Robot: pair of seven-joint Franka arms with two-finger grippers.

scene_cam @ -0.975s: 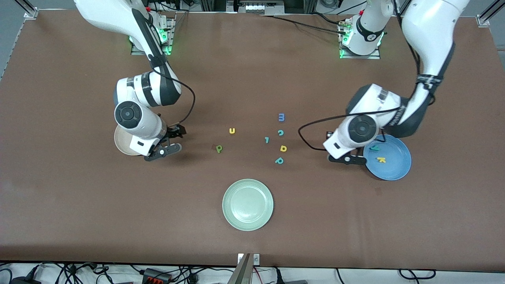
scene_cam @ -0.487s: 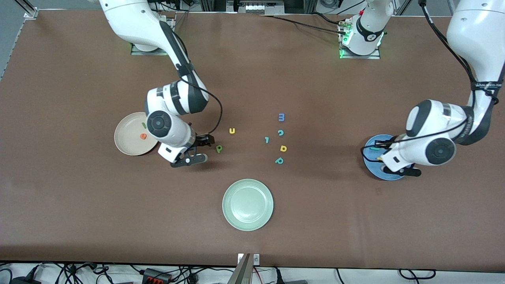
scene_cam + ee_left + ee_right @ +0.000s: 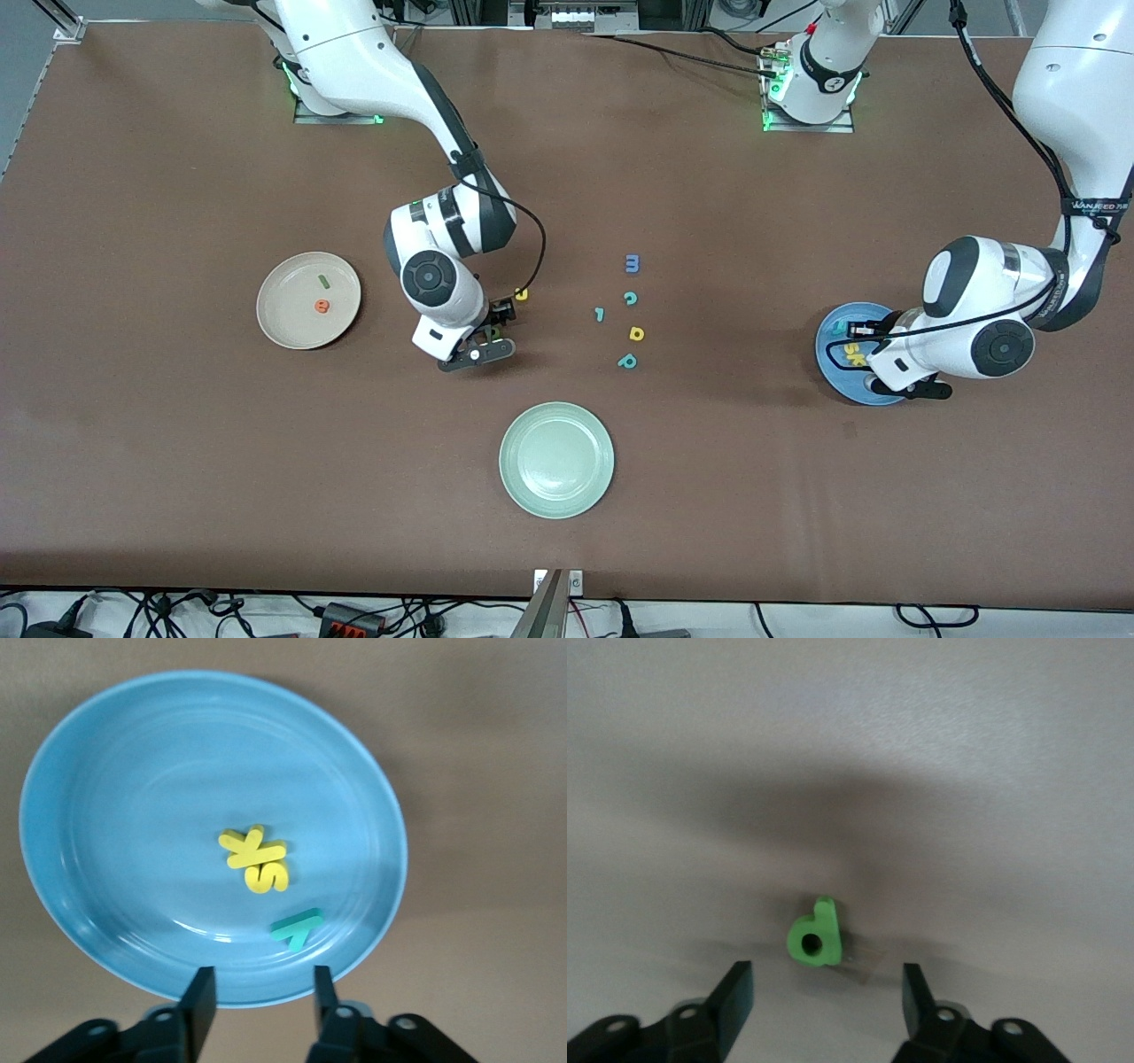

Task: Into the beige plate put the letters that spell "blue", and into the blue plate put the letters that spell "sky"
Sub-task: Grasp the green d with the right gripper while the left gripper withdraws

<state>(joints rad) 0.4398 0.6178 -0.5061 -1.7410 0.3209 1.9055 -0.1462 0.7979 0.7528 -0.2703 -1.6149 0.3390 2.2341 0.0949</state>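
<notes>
glossy white arms with dark grey joints, black cables, green-lit bases, black grippers.

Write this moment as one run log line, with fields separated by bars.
left end effector open over blue plate, holding nothing | right end effector open over green b | s, k, y in blue plate

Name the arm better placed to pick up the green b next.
Right. The right gripper hangs over the green b, jaws open on either side. The left gripper is over the blue plate.
</notes>
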